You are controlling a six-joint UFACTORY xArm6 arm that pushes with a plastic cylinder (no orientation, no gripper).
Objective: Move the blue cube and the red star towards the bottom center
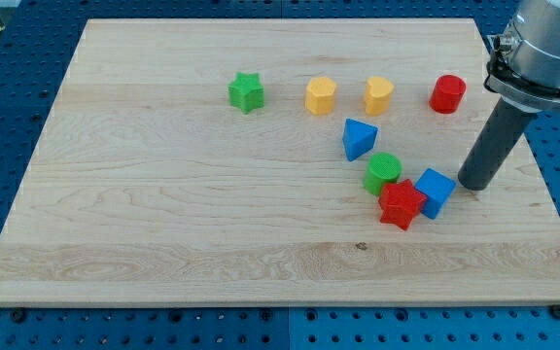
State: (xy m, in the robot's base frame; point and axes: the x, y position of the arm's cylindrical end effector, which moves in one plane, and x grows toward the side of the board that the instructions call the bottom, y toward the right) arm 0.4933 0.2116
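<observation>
Pincer there is none on this arm: it ends in a dark rod that holds nothing, and my tip [474, 185] rests on the wooden board [163, 224] just to the view's right of the blue cube [436, 192], close to it, though I cannot tell whether they touch. That blue cube sits in the right half of the board, touching the red star [401, 204] on its left side. A green cylinder [383, 172] presses against the star from above, and a blue triangular block [359, 138] lies just above the cylinder. Along the view's top runs a row, well apart from the cluster: a green star [246, 92], a yellow hexagonal block [321, 96], a yellow heart-like block [378, 95] and a red cylinder [447, 94].
</observation>
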